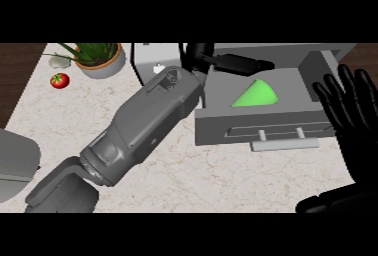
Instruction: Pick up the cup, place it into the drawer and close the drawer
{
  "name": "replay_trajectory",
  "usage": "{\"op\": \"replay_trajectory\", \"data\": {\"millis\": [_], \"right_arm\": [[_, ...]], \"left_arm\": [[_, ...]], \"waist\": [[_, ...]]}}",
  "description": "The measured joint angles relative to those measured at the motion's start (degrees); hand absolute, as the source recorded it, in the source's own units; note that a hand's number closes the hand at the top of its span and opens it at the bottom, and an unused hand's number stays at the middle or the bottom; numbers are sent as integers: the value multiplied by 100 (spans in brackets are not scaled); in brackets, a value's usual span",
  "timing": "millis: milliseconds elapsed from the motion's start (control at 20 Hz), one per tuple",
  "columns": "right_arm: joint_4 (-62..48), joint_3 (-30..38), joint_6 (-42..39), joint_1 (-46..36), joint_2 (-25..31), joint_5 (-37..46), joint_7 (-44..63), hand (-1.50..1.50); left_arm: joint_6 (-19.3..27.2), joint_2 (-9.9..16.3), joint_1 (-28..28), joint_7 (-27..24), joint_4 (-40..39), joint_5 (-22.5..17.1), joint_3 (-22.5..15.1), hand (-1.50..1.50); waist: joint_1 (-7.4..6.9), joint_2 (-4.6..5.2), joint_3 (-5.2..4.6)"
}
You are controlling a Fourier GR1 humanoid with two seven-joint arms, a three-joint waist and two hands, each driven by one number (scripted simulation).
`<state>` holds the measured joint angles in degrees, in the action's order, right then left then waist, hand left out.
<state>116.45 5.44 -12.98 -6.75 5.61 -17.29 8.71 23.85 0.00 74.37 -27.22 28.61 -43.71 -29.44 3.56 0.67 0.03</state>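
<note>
The green cup (257,95) lies inside the open grey drawer (221,131), near the middle of its floor. My left forearm crosses the counter from the lower left. Its left hand (235,63) hangs over the drawer's back left corner, fingers stretched to the right, just above the cup and apart from it. At the view's right edge my right hand (345,112) rests open with its fingers up, beside the drawer's right wall. The drawer's pale handle (284,145) sticks out toward me.
A potted plant (100,57), a pale garlic bulb (59,60) and a red tomato (60,80) stand at the counter's far left. A white object (153,62) sits left of the drawer. A grey rounded thing (15,165) shows at the left edge.
</note>
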Motion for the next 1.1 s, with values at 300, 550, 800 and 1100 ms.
{"op": "replay_trajectory", "data": {"millis": [300,550,800,1100], "right_arm": [[150,199,-423,159,408,-183,26,150],[308,127,-728,286,777,249,27,150],[420,24,-919,481,1006,718,38,150],[376,-264,-940,700,982,1389,-7,150]], "left_arm": [[-63,212,-230,157,495,-112,327,-150],[29,603,-861,281,1265,-186,492,-150],[98,1162,-1813,602,2398,-211,483,-150],[-58,1961,-3130,855,3790,-297,667,-150]], "waist": [[-264,-70,-2],[-430,-116,-6],[-526,-138,-6],[-509,-117,-5]]}}
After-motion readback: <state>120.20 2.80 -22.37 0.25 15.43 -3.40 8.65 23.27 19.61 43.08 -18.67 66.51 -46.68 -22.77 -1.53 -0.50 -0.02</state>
